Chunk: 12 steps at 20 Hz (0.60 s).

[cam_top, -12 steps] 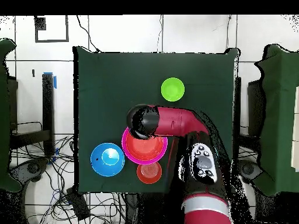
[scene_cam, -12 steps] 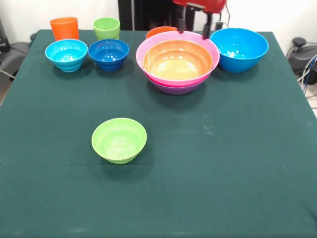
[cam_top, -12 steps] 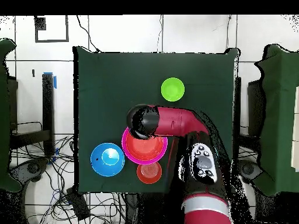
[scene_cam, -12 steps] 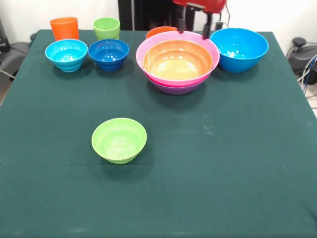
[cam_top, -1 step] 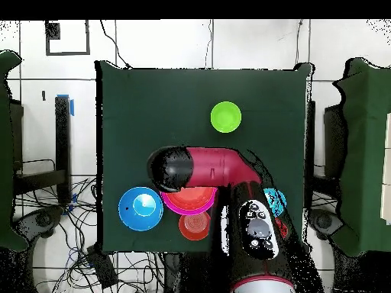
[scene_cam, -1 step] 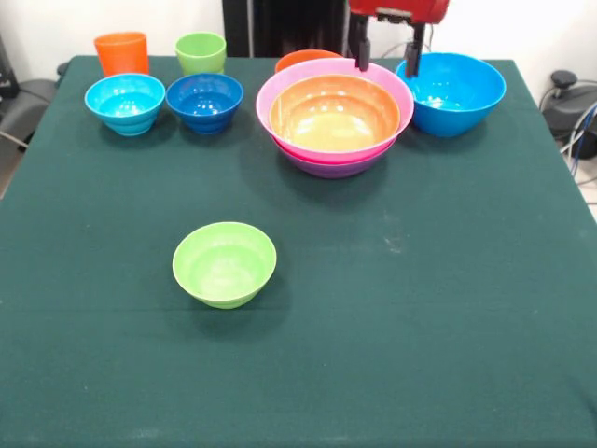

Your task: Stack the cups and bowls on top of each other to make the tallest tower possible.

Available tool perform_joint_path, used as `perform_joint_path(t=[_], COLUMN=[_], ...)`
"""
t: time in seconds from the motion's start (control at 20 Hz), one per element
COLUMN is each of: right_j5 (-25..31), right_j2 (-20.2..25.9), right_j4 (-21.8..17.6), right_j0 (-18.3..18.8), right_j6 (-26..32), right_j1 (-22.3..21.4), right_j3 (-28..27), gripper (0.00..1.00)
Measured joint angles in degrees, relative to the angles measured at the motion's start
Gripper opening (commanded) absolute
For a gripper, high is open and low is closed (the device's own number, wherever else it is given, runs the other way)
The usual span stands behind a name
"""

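1. Since half a second ago the gripper [scene_cam, -1 step: 388, 56] has shifted sideways in the front view, from over the tower's back rim to over the gap between the tower [scene_cam, -1 step: 334, 116] and the blue bowl [scene_cam, -1 step: 451, 91]; overhead, the arm [cam_top, -1 step: 205, 168] has swung toward the blue bowl's side and now covers most of the tower.
2. Table [scene_cam, -1 step: 420, 308]: green cloth, carrying everything below.
3. Tower: an orange bowl nested in a pink one, nested in a purple one, standing upright.
4. Blue bowl: just beside the tower, apart from it, upright and empty.
5. Small orange bowl [scene_cam, -1 step: 300, 59]: just behind the tower, mostly hidden by it in the front view.
6. Dark-blue bowl [scene_cam, -1 step: 204, 101] and light-blue bowl [scene_cam, -1 step: 125, 102]: side by side, on the tower's other side from the blue bowl, the dark-blue one nearer the tower.
7. Green bowl [scene_cam, -1 step: 224, 263]: alone, well apart from the tower, toward the front camera.
8. Orange cup [scene_cam, -1 step: 121, 53] and green cup [scene_cam, -1 step: 201, 52]: upright behind the two small blue bowls.
9. Gripper: two dark fingers hang spread apart, holding nothing, above the tower's rim.
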<state>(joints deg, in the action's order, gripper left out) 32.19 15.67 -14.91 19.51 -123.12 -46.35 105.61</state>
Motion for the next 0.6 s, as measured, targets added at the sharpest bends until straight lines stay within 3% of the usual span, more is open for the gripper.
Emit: perform_joint_path(t=[0.25, 0.6], right_j5=[-6.76, -12.15], right_j2=[3.25, 6.53], right_j4=[-2.88, -6.15], right_j0=[4.14, 8.25], right_j6=[0.0, 0.0], right_j1=[0.0, -0.5], right_j3=[4.25, 10.35], gripper=[1.0, 1.0])
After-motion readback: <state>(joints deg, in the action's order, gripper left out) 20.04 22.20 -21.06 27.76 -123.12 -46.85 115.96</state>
